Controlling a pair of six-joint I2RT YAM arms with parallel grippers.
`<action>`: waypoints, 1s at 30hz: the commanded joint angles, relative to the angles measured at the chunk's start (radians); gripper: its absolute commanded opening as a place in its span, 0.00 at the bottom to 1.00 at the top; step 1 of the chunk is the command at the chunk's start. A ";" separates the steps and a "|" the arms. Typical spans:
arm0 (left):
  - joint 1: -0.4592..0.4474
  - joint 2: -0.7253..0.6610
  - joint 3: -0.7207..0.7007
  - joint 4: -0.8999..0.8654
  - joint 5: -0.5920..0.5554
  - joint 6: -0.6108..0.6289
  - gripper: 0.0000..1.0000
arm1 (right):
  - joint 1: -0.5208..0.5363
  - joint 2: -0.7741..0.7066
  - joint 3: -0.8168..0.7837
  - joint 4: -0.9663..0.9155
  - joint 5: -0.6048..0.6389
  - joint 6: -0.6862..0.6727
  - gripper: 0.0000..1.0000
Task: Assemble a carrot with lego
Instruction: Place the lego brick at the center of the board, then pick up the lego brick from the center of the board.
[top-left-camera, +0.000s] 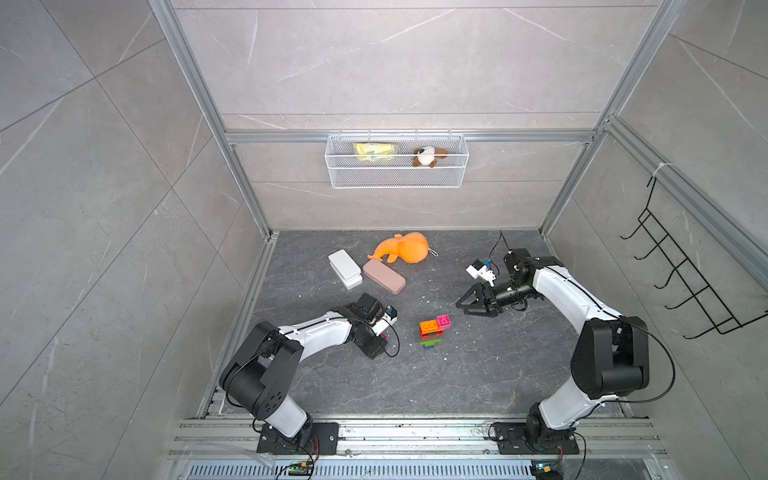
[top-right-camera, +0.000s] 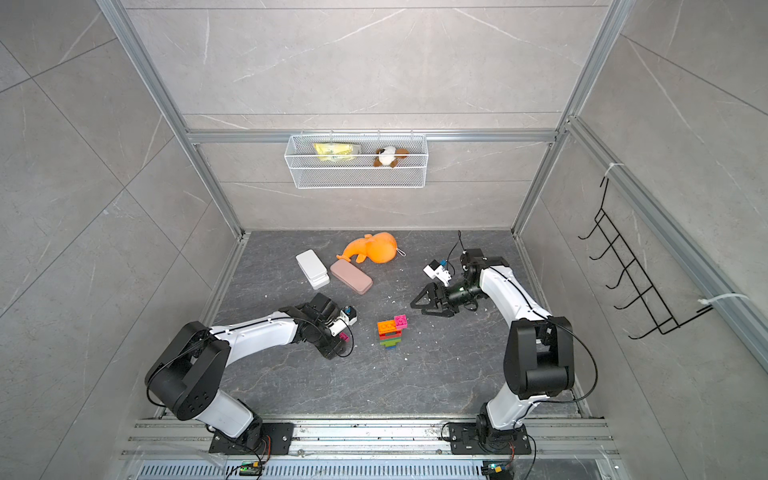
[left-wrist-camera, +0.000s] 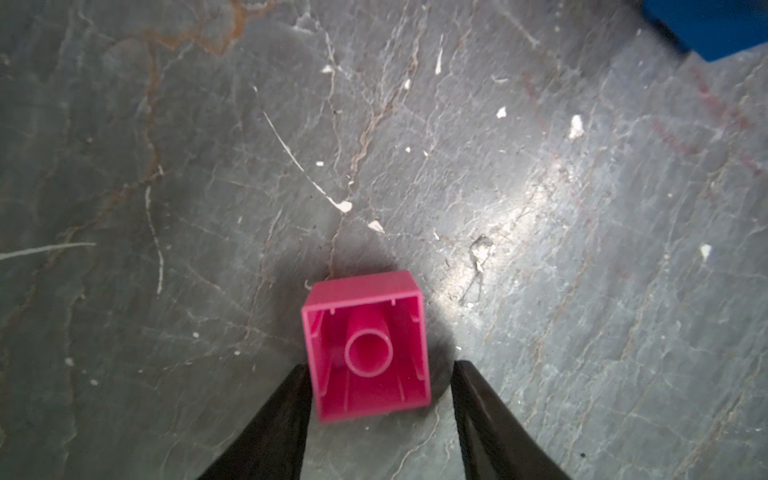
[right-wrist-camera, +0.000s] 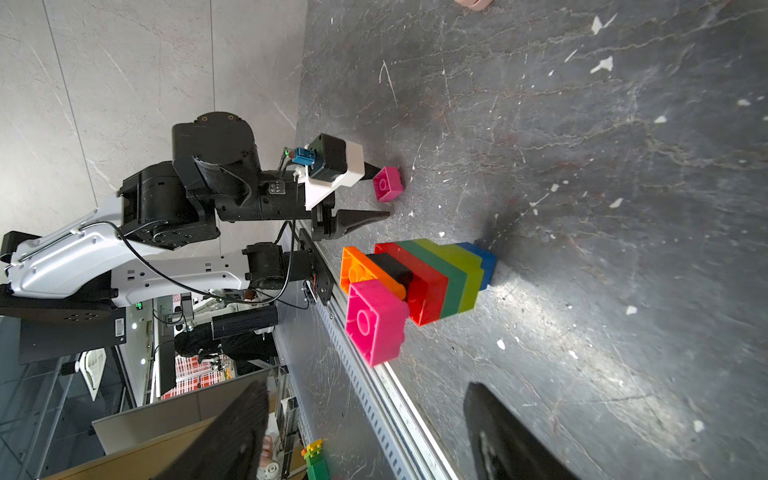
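Observation:
The carrot (top-left-camera: 432, 332) stands upright mid-table in both top views, a tapered stack (right-wrist-camera: 428, 278) with blue at the table, then lime, green, red, black and orange, and a pink brick on one top corner. A loose pink lego brick (left-wrist-camera: 365, 345) lies on the table to its left, hollow side toward the left wrist camera. My left gripper (left-wrist-camera: 380, 368) points down over it, open, one finger (left-wrist-camera: 291, 399) against its side and a gap at the other. My right gripper (top-left-camera: 458, 306) hovers well above the table, behind and to the right of the carrot, open and empty (right-wrist-camera: 365, 386).
An orange plush toy (top-left-camera: 405, 248), a white case (top-left-camera: 345, 268) and a pink case (top-left-camera: 383, 276) lie at the back of the table. A wire basket (top-left-camera: 397, 166) hangs on the back wall. A black hook rack (top-left-camera: 685, 270) is on the right wall.

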 joint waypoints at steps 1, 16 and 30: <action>0.012 -0.044 -0.029 0.102 0.034 0.029 0.57 | 0.001 0.007 -0.013 -0.019 -0.015 -0.030 0.77; 0.041 -0.038 -0.047 0.173 0.114 0.008 0.43 | 0.003 0.015 -0.016 -0.024 -0.018 -0.037 0.77; 0.049 -0.003 -0.024 0.126 0.080 0.004 0.39 | 0.004 0.018 -0.017 -0.026 -0.018 -0.037 0.77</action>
